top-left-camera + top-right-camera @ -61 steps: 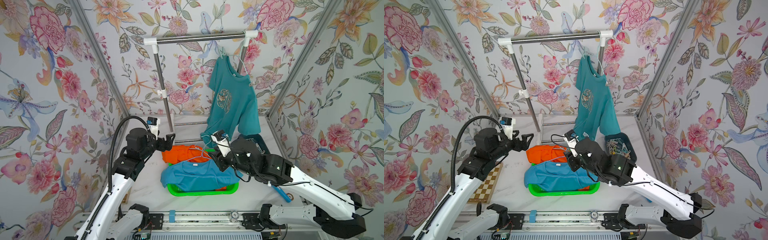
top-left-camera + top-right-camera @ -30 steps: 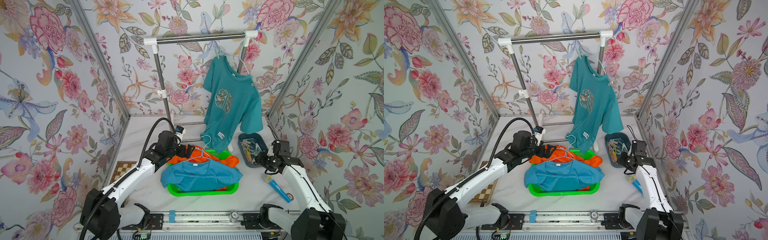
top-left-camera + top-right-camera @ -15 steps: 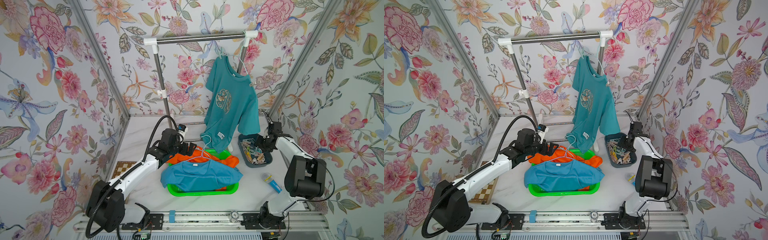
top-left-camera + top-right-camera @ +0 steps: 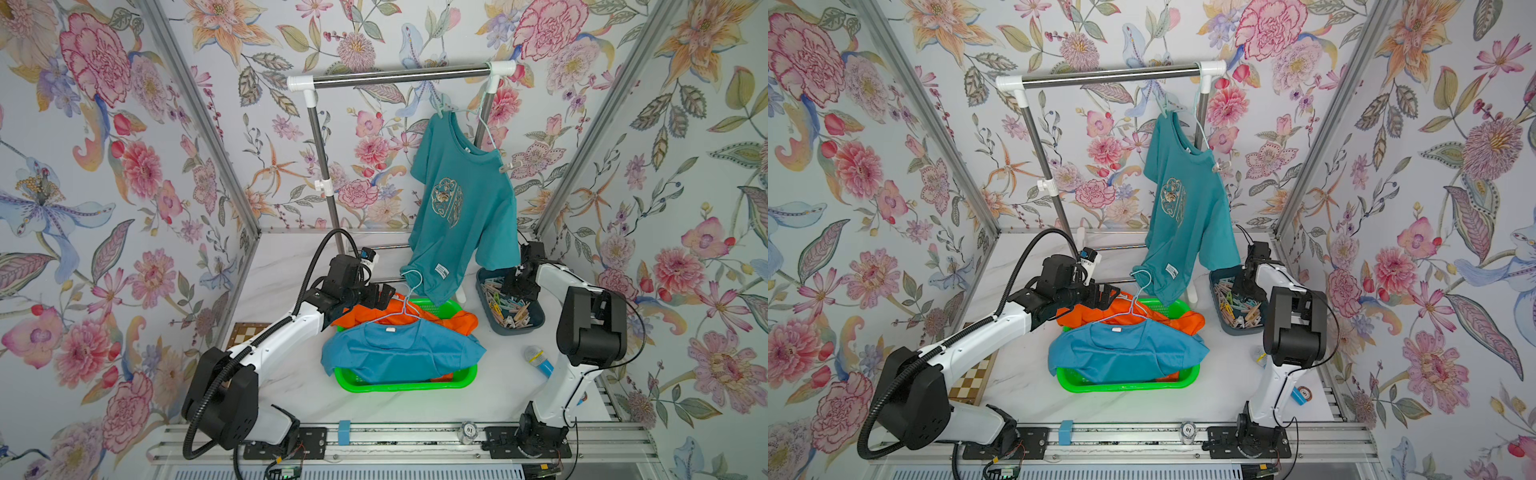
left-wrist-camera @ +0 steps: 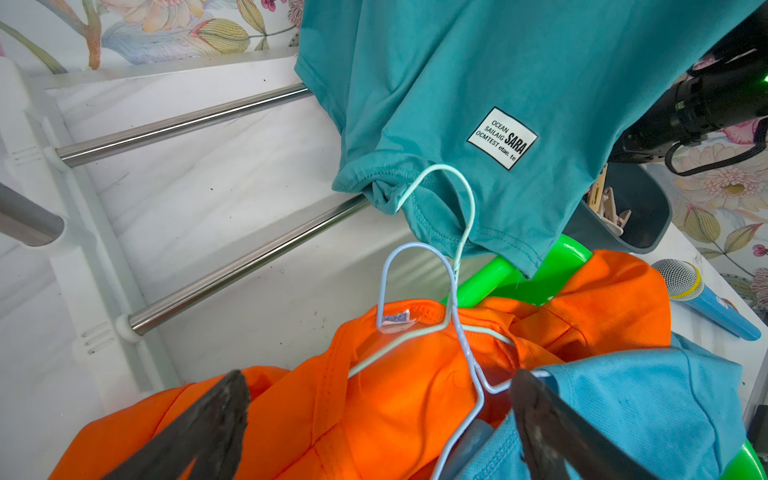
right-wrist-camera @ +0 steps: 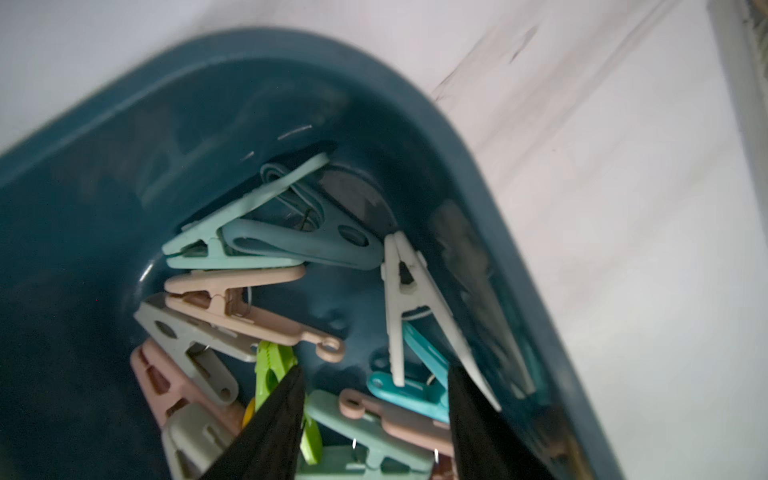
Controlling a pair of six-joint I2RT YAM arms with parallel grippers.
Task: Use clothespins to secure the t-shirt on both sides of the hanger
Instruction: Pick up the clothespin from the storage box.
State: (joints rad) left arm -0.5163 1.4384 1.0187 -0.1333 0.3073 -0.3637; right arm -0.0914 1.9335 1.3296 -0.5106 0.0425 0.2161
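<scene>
many clothespins point(image 6: 232, 307) fill the blue bin point(image 6: 104, 166) below the parted right end effector point(image 6: 374, 374); left end effector point(image 5: 378, 386) gapes.

The teal t-shirt point(image 4: 457, 224) hangs at the far right from the rail point(image 4: 399, 77), on a pale wire hanger point(image 4: 486, 129). It hangs tilted, with its left shoulder higher. One pale clothespin point(image 4: 506, 167) is clipped on the lower, right shoulder. The remaining clothespins point(image 6: 249, 307) lie jumbled in a dark blue bin point(image 4: 536, 320) on the right, just beside the shirt's hem. They are mint, beige, grey, white, turquoise and lime.
</scene>
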